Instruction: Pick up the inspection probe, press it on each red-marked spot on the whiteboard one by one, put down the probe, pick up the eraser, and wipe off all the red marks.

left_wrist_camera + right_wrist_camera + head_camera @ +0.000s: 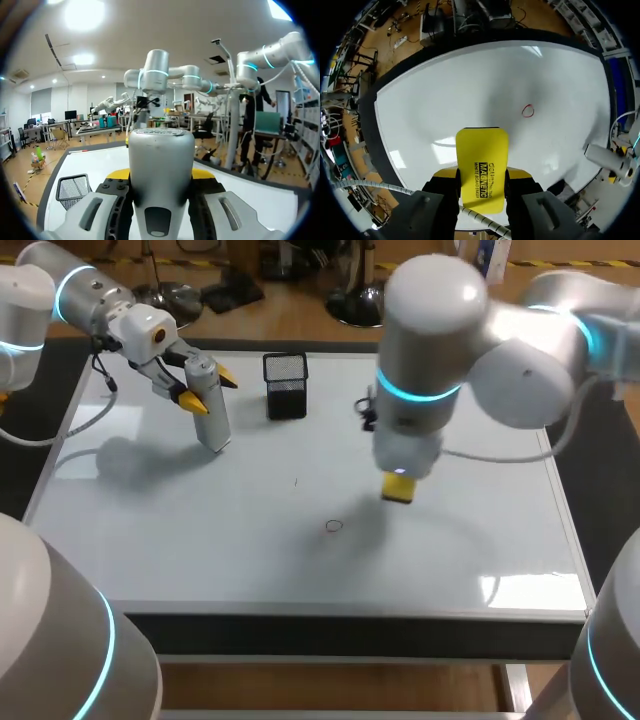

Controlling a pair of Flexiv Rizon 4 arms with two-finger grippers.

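- The left hand (pixel 208 390) was left of the mesh holder (pixel 285 385) and just beside it. Its fingers were pinching the inspection probe (pixel 212 420) from two sides. The left wrist view confirmed this, showing the grey body seated between the fingers.
- The probe was steeply tilted, with its lower end down toward the whiteboard (pixel 200 540). Whether it touched the board could not be confirmed.
- The mesh holder stood upright toward the far side of the whiteboard, between the two hands.
- One red mark (pixel 333 526), a small ring, lay on the near side of the mesh holder, slightly to its right and well apart from it.
- The right hand (pixel 482 175) was to the right of the mesh holder and nearer the front. It was closed on the yellow eraser (pixel 398 487), gripping it by its two long sides.
- The eraser's long axis ran straight out along the fingers, and its free end hung above the board.
- Deciding relation: the red mark lay ahead of the eraser and off to one side, clear of it. The right hand was much nearer the mark than the left.
- Judgement: the wipe requires lowering the eraser and shifting it sideways onto the ring.
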